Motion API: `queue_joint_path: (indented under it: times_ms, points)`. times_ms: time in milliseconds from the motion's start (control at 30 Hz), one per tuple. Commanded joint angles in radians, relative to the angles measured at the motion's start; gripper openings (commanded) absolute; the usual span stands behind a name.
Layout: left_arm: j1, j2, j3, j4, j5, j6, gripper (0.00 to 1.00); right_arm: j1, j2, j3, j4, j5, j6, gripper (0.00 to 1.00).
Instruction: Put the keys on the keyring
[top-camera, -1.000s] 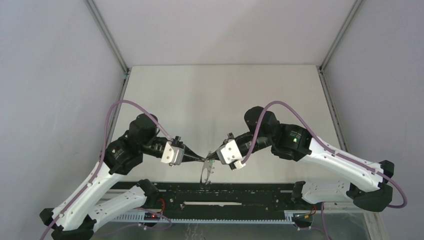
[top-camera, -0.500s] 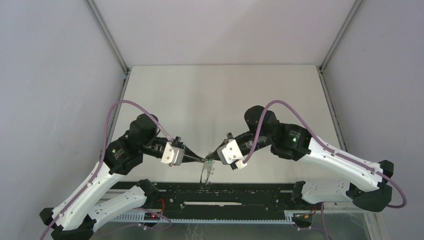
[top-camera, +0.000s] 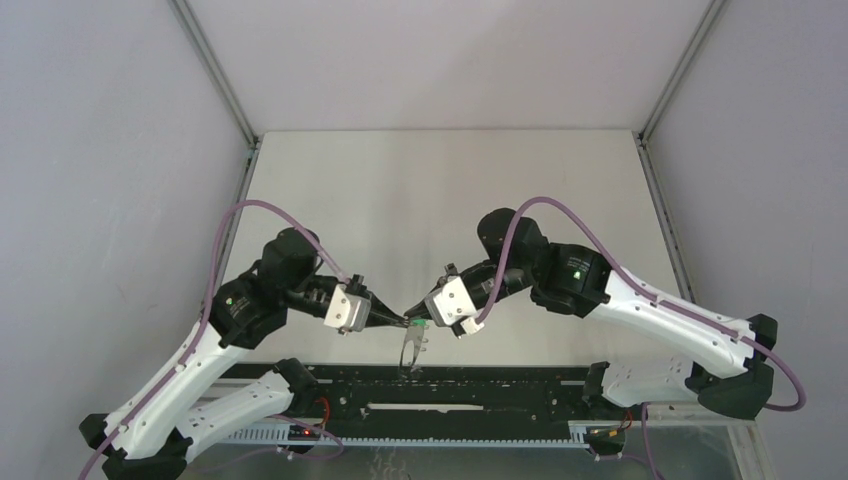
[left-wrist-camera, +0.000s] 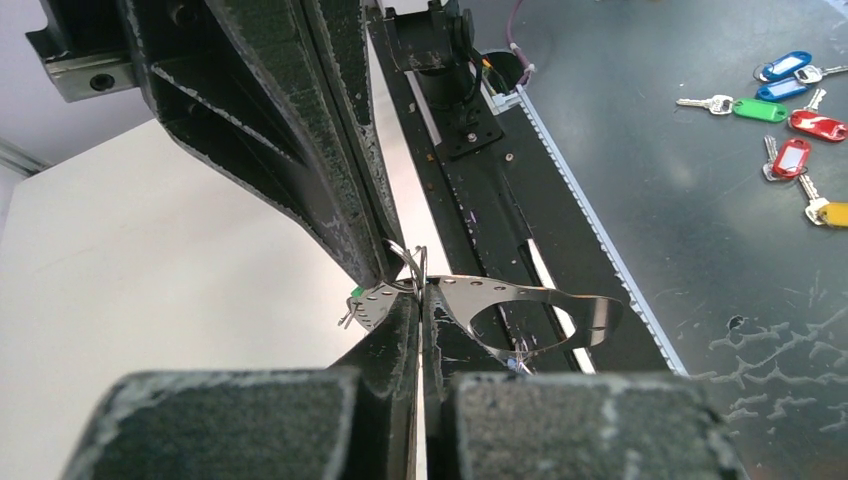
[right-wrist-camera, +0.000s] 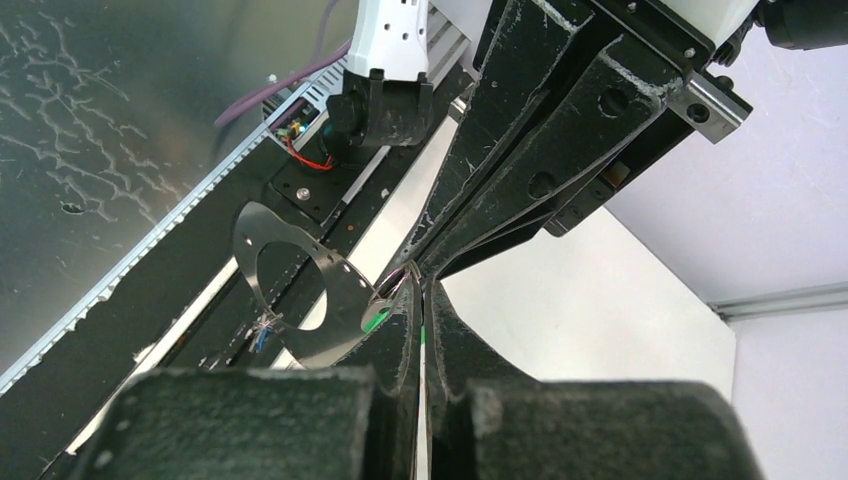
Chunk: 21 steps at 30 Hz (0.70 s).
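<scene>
Clamping: left pincer (left-wrist-camera: 420, 297) together on keyring (left-wrist-camera: 482, 290) rim, above desk (top-camera: 450, 200) near edge | right pincer (right-wrist-camera: 421, 300) together, tips touching there | green key (right-wrist-camera: 376, 320) mostly hidden between tips; its grip unclear.

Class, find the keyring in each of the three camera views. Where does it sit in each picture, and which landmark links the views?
Top external: the keyring is low centre, just above the black rail in the picture.
Left wrist: the keyring is in the lower middle, stretching right across the black rail.
Right wrist: the keyring is left of centre, in front of the black rail.
Shared landmark: the black rail.
</scene>
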Motion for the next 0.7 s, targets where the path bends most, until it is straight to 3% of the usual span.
queue_joint_path:
  times_ms: [0,167,400,567,667]
  points:
    - [-0.021,0.004,0.067,0.035,0.021,0.027,0.0,-0.01,0.024,0.046,0.097,0.01,0.018,0.0]
    - [-0.021,0.003,0.063,0.112,-0.019,-0.033,0.0,-0.024,0.066,0.083,0.097,0.034,0.078,0.0]
    - [-0.022,-0.046,-0.032,0.501,-0.19,-0.388,0.0,-0.009,0.087,0.105,0.117,0.116,0.164,0.0]
    - [-0.021,-0.051,-0.069,0.681,-0.236,-0.531,0.0,-0.009,0.098,0.143,0.115,0.134,0.231,0.0]
    - [-0.023,-0.063,-0.099,0.796,-0.286,-0.58,0.0,-0.045,0.154,0.265,0.027,0.043,0.289,0.0]
